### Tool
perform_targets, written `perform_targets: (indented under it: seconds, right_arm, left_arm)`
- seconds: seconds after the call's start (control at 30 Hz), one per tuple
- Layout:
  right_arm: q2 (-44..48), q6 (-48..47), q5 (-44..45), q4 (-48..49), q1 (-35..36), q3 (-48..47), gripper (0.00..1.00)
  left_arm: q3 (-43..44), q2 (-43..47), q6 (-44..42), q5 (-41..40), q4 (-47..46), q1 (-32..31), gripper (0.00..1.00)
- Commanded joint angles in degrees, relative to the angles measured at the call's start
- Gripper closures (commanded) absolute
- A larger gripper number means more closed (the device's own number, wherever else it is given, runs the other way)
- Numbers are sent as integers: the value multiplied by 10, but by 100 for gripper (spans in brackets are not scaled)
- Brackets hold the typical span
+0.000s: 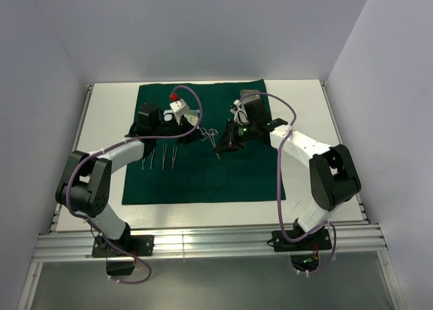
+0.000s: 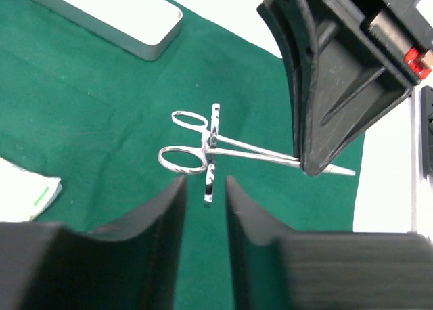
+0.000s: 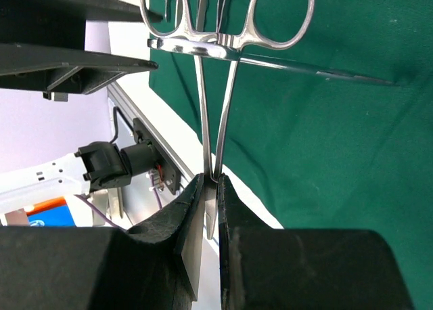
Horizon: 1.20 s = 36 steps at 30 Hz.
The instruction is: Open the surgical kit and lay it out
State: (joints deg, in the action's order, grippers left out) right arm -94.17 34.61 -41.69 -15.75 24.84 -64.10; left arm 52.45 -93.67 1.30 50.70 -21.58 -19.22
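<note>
The right end effector [image 3: 211, 183] is pinched tight on the pointy tip of a steel clamp [image 3: 218, 120]. In its own camera the clamp's two thin legs run up to 12 o'clock, with the two finger rings at the top. The clamp looks lifted off the green cloth [image 3: 325, 161], near the middle of it.

The left end effector [image 2: 205, 188] faces it with its jaws a little apart. It holds nothing. The rings are just past its tips. A small steel bar by the rings hangs down into the gap, but I cannot tell if it touches.

I think the clamp is light, hard and stiff, so it will not bend or break. But it is smooth and shiny. It could slip or spin when held only by the thin tip. A better place to hold it is across both legs near the rings, where there is more to squeeze.

Farther out, seen from above, a row of tools [image 1: 160, 158] lies on the cloth at 8 o'clock from the clamp. In the left camera a steel tray [image 2: 115, 19] lies at 11 o'clock and a pale packet [image 2: 27, 195] at 9 o'clock. The cloth is spread flat on the white bench [image 1: 304, 107].
</note>
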Motion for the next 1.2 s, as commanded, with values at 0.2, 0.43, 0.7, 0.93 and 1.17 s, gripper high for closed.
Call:
perform_targets:
  seconds: [0.2,0.43,0.7,0.93,1.17]
  right_arm:
    - [49,11,-30,42,-8,6,100]
    - [53,21,-45,59,-10,12,100]
    - [59,41,-44,58,-21,0,100]
    - [64,66,-55,74,-21,-7,100]
    - [94,-12,-88,61,-24,10,100]
  left_arm:
    - [20,-6,-7,29,2,-9,76]
    - [21,-10,17,29,1,-11,81]
    - [35,24,64,-25,15,-19,100]
    - [39,73,59,0,56,-36,100]
    - [13,93,132,102,30,-27,100]
